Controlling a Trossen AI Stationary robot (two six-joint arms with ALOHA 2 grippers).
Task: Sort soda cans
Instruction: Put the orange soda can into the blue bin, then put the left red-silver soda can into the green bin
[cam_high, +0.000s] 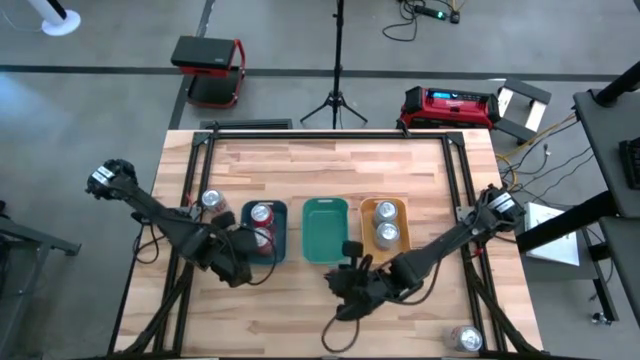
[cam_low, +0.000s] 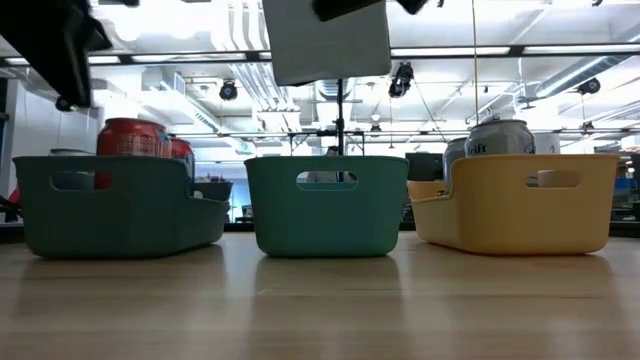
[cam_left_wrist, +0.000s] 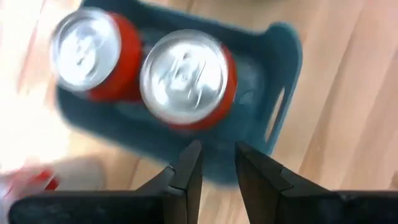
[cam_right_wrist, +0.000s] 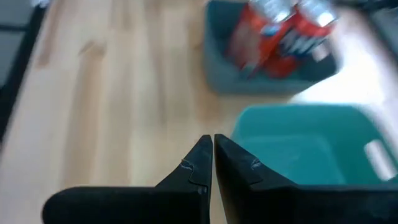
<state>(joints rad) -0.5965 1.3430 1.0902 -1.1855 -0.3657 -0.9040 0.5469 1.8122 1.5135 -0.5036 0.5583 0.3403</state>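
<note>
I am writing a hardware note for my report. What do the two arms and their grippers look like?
Both arms are dark, nearly black, built of slim jointed links. Each has a silvery-white fitting at the outer joint, and thin black cables trail beside the left arm. The left gripper and the right gripper each carry two flat, matte black fingers tapering to angular tips. No markings are readable.

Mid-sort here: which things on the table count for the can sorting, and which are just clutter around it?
Job:
red cans in dark teal tray
silver cans in orange tray
loose can on table
can at the near edge
green tray

Clutter:
tripod
red box
</note>
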